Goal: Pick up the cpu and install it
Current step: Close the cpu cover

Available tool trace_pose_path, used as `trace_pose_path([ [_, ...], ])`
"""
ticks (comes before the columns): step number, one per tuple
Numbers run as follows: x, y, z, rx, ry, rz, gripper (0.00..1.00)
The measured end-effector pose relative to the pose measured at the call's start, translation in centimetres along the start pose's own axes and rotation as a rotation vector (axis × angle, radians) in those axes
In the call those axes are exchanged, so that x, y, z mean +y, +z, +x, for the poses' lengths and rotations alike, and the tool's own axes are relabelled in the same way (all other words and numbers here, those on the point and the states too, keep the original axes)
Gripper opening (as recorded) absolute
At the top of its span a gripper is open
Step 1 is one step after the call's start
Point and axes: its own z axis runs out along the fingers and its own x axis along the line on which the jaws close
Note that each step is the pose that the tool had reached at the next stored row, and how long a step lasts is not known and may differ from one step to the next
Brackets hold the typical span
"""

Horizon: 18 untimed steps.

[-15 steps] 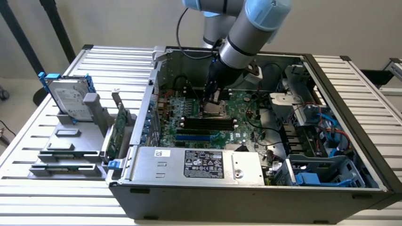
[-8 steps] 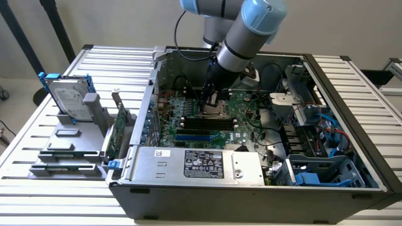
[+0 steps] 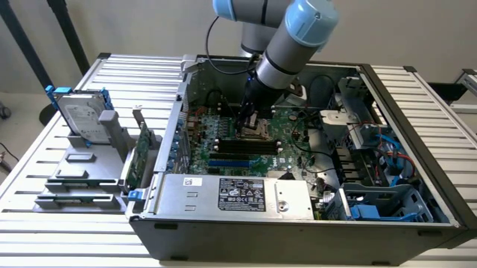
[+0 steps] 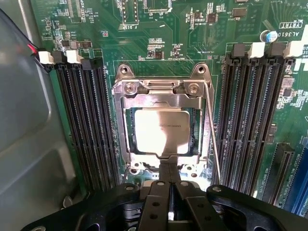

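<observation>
- A silver hard drive [image 3: 78, 117] with blue side rails stands upright in a grey holder [image 3: 82, 178] on the slatted table [image 3: 447, 111], at the exterior view's left.
- Just beside it, a long green circuit card [image 3: 138, 156] stands on edge in the same holder, close to the computer case [image 3: 298, 237].
- The case lies open on the table, with a grey power supply [image 3: 238, 195] along its near wall and the green motherboard [image 3: 223, 131] behind that.
- The arm [image 3: 291, 50] reaches down into the middle of the case, and the gripper [image 3: 249, 120] hangs low over the processor socket [image 4: 159, 89].
- The cpu [image 4: 161, 130] lies flat inside the socket's open metal frame, silver top facing up, between two banks of black memory slots [image 4: 84, 120].
- The fingers [image 4: 163, 172] are pressed together with no gap, and their tips meet at the cpu's near edge. They do not pinch that edge.
- A thin wire lever [image 4: 211, 134] runs along one side of the socket.
- Blue cables [image 3: 391, 151] sit in the drive bay at the exterior view's right.
</observation>
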Motion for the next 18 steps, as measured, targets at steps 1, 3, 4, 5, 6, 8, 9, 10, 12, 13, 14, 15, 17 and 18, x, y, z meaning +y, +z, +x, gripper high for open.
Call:
trace_pose_path([
  [1,0.01,0.05,0.0,-0.0001,0.0,0.0002,0.11],
  [3,0.02,0.13,-0.1,0.0001,0.0,0.0003,0.11],
  [4,0.02,0.15,-0.1,0.0004,0.0,0.0003,0.11],
  [5,0.02,0.15,-0.1,0.0008,0.0,0.0002,0.11],
  [6,0.02,0.17,-0.1,0.002,-0.001,0.0003,0.11],
  [8,-0.01,0.12,-0.1,0.0051,-0.002,0.0008,0.11],
  [9,-0.05,0.05,-0.1,0.0065,-0.002,0.0014,0.11],
  [10,-0.12,-0.05,-0.1,0.0072,-0.002,0.0025,0.11],
  [12,-0.3,-0.21,-0.1,0.0096,-0.003,0.0046,0.11],
  [13,-0.4,-0.29,-0.1,0.0104,-0.003,0.0059,0.11],
  [14,-0.52,-0.35,0.0,0.0112,-0.003,0.0072,0.11],
  [15,-0.65,-0.4,0.0,0.0121,-0.003,0.0086,0.11],
  [17,-0.97,-0.46,0.0,0.0132,-0.003,0.0122,0.11],
  [18,-1.14,-0.48,0.0,0.0139,-0.003,0.0142,0.11],
])
